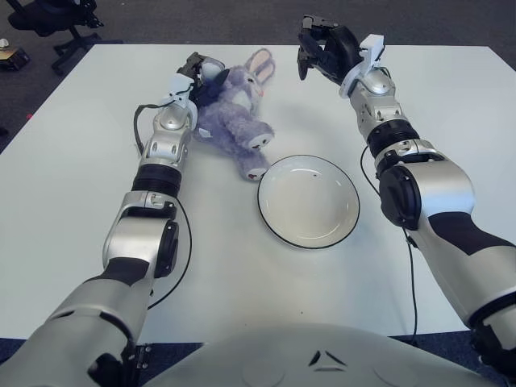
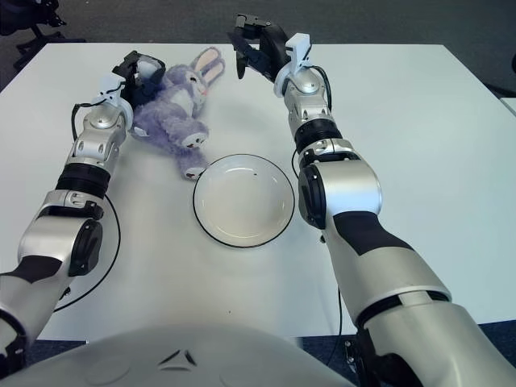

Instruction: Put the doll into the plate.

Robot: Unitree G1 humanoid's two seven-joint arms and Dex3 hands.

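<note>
A purple plush bunny doll (image 1: 234,119) with pink-lined ears lies on the white table (image 1: 72,201), left of and just behind the plate. One of its feet (image 1: 256,171) almost reaches the rim. My left hand (image 1: 201,71) is at the doll's far left side, its fingers closed on the plush body. The white plate (image 1: 310,226) with a dark rim sits in the middle of the table and holds nothing. My right hand (image 1: 319,47) is raised over the far part of the table, behind the plate, with its fingers curled on nothing.
A black office chair (image 1: 50,18) stands on the dark floor beyond the table's far left corner. Bare tabletop spreads to the left, to the right and in front of the plate. Thin black cables run along both forearms.
</note>
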